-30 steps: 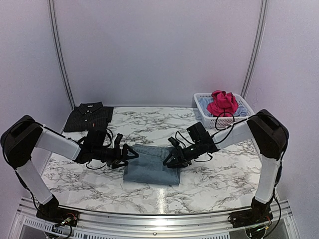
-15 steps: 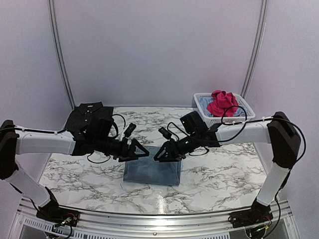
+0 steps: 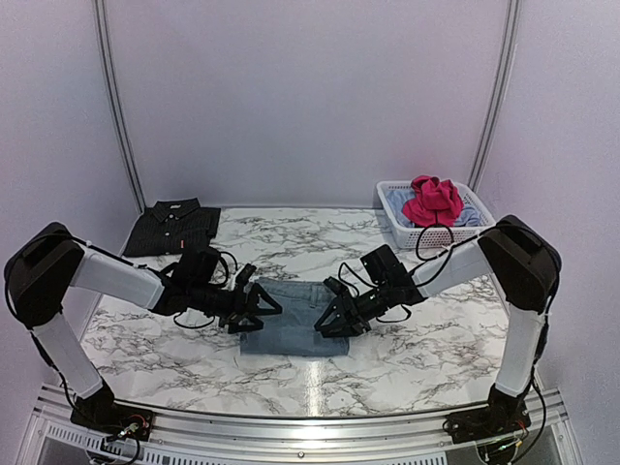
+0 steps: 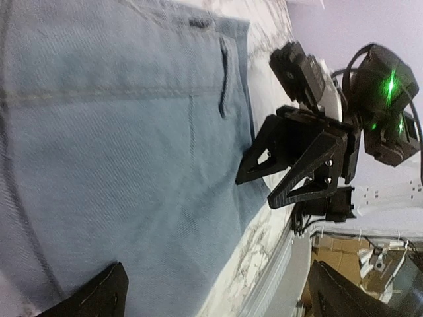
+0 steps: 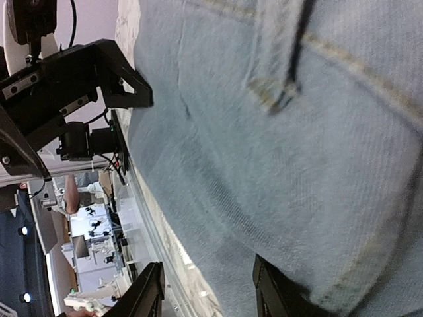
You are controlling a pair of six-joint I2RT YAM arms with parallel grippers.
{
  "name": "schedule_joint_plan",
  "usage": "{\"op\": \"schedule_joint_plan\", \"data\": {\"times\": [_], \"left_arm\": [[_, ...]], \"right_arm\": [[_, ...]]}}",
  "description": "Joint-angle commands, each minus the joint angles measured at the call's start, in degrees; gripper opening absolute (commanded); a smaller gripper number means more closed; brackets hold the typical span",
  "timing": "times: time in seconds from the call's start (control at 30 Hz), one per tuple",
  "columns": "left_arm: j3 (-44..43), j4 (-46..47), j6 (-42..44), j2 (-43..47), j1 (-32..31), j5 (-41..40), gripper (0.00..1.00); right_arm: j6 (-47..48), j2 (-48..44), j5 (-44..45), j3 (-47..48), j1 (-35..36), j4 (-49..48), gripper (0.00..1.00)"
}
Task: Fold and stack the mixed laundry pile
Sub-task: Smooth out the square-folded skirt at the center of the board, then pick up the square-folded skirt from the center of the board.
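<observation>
A folded blue denim garment (image 3: pixel 291 331) lies flat at the table's near middle and fills the left wrist view (image 4: pixel 119 152) and the right wrist view (image 5: pixel 297 132). My left gripper (image 3: pixel 266 304) (image 4: pixel 221 300) hovers over its left edge, jaws wide open and empty. Facing it over the denim's right edge, my right gripper (image 3: pixel 327 320) (image 5: pixel 208 297) has its jaws partly apart with nothing between them. A black pinstriped shirt (image 3: pixel 172 229) lies folded at the back left. A pink-red garment (image 3: pixel 433 200) and a light blue piece (image 3: pixel 471 216) sit in the basket.
The white lattice basket (image 3: pixel 417 235) stands at the back right of the marble table (image 3: pixel 407 339). A metal rail (image 3: pixel 310 426) runs along the near edge. Walls close in the back and sides.
Half a second ago both arms were stretched further out over the denim; they have drawn back and lowered to its left and right edges. The denim lies as before.
</observation>
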State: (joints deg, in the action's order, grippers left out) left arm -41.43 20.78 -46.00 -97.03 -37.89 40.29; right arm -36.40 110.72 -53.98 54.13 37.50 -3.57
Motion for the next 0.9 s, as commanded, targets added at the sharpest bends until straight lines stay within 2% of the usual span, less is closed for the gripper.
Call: {"op": "schedule_joint_plan", "data": {"times": [0.0,0.17,0.37,0.5,0.67,0.87], "left_arm": [[1.3,-0.9,0.1,5.8,5.9,-2.4,0.99],[3.7,-8.1,-1.0,14.0,13.7,-8.8,0.99],[4.7,-20.1,-2.1,20.0,20.9,-17.1,0.99],[4.3,-25.9,-2.1,22.5,21.7,-21.1,0.99],[5.9,-26.3,-3.9,24.4,21.9,-21.7,0.99],[7.1,-26.3,-4.4,25.8,21.9,-22.3,0.99]], "right_arm": [[11.5,2.2,6.7,8.7,-1.6,12.8,0.46],[21.7,-3.4,15.9,17.2,1.8,22.8,0.45],[30.7,-5.4,30.9,24.9,14.2,27.5,0.38],[33.9,-2.1,37.8,29.6,21.2,29.4,0.33],[36.3,5.1,44.5,38.2,27.4,33.7,0.29],[36.3,13.6,50.0,43.4,29.8,35.1,0.31]]}}
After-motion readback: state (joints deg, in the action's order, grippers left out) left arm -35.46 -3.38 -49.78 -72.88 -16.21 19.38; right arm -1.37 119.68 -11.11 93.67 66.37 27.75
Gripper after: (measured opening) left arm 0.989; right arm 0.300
